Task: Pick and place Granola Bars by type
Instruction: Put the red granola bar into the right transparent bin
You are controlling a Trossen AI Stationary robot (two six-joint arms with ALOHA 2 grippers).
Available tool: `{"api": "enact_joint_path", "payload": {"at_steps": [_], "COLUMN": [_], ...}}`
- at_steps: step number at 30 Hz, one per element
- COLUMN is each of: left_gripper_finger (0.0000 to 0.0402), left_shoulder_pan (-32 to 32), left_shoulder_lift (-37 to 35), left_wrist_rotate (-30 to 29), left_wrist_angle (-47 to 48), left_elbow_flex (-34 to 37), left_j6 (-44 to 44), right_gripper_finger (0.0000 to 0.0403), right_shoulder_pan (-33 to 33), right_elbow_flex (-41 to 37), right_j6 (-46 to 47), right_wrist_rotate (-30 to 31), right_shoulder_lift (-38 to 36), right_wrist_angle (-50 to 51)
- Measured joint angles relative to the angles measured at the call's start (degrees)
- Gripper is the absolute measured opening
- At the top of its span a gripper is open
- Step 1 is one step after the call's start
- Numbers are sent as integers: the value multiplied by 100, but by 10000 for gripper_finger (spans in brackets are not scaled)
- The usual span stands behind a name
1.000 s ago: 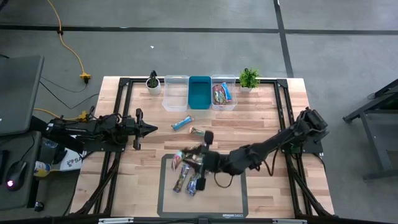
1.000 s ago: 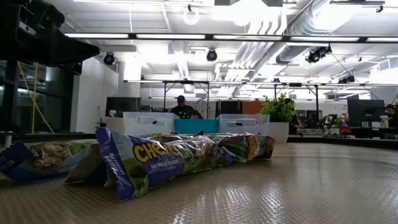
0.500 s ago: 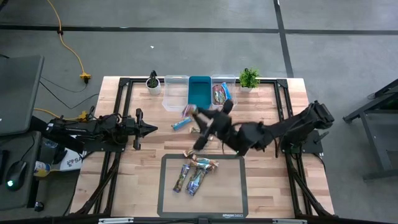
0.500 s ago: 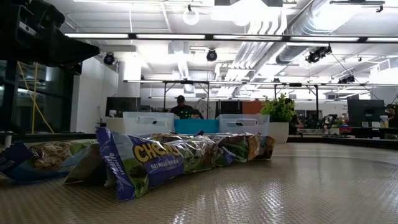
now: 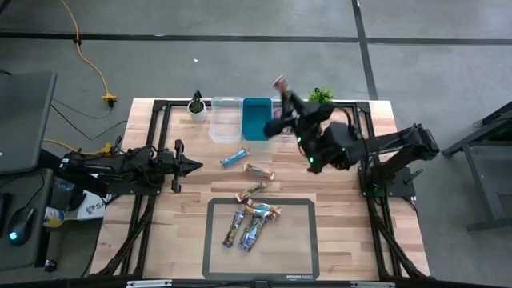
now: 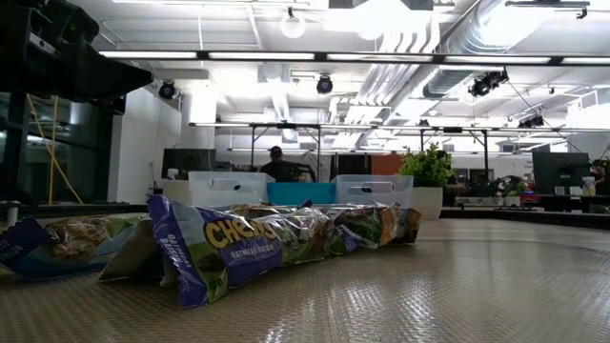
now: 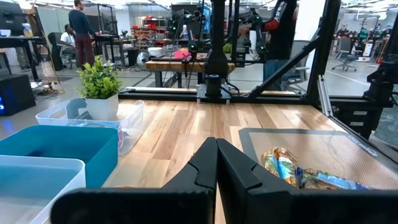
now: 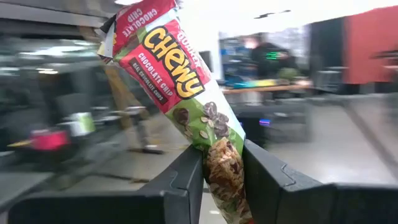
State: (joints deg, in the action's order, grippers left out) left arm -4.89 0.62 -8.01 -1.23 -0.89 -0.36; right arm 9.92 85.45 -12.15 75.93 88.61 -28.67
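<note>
Wooden bench (image 5: pixel 336 184) in an open workshop, three bins lined up along the far edge: clear bin (image 5: pixel 226 118), teal bin (image 5: pixel 257 118), another clear bin (image 7: pixel 130 121). Right gripper (image 8: pixel 222 163) is raised near that last bin, fingers (image 8: pixel 186 177) pinching a red Chewy chocolate chip bar (image 8: pixel 180 93). Remaining granola bars (image 5: pixel 250 222) sit on the dark mat (image 5: pixel 296 256), plus two loose ones (image 5: pixel 246 164) on the wood. Left gripper (image 7: pixel 216 163) waits at the left side, fingers pressed together.
</note>
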Motion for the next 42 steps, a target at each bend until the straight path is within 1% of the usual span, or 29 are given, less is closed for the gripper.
{"api": "enact_joint_path", "payload": {"at_steps": [3,5,8,11,15,18,21,24,28,36,42], "left_gripper_finger": [1,1,1,1,1,1,1,1,1,1,1], "left_shoulder_pan": [0,0,0,-1,0,-2,0,0,-2,0,0], "left_shoulder_lift": [0,-1,0,-2,0,-1,0,-2,-2,0,-1], "left_wrist_rotate": [0,1,2,2,0,1,0,2,2,0,0], "left_wrist_angle": [0,1,2,2,2,0,2,0,2,0,2], "left_elbow_flex": [0,0,0,0,-2,-2,0,0,-1,-2,0], "left_j6": [-2,0,0,-2,0,0,-1,-2,-1,-2,-1], "right_gripper_finger": [85,85,85,85,85,85,85,85,85,85,85], "right_shoulder_pan": [-292,-478,-707,-921,-1286,-1668,-2072,-2405,-2777,-3328,-3463], "right_elbow_flex": [2,2,0,0,0,0,0,-2,-2,0,0], "right_j6": [28,266,1096,1910,3414,4691,5566,5994,6458,6978,7412], "right_wrist_rotate": [468,589,539,258,-539,-1458,-2421,-3081,-3697,-4480,-4943], "right_shoulder_lift": [-12,-2,1,1,1,5,68,137,149,236,739], "right_wrist_angle": [250,612,1298,1901,3058,4109,5062,5780,6432,7108,7297]}}
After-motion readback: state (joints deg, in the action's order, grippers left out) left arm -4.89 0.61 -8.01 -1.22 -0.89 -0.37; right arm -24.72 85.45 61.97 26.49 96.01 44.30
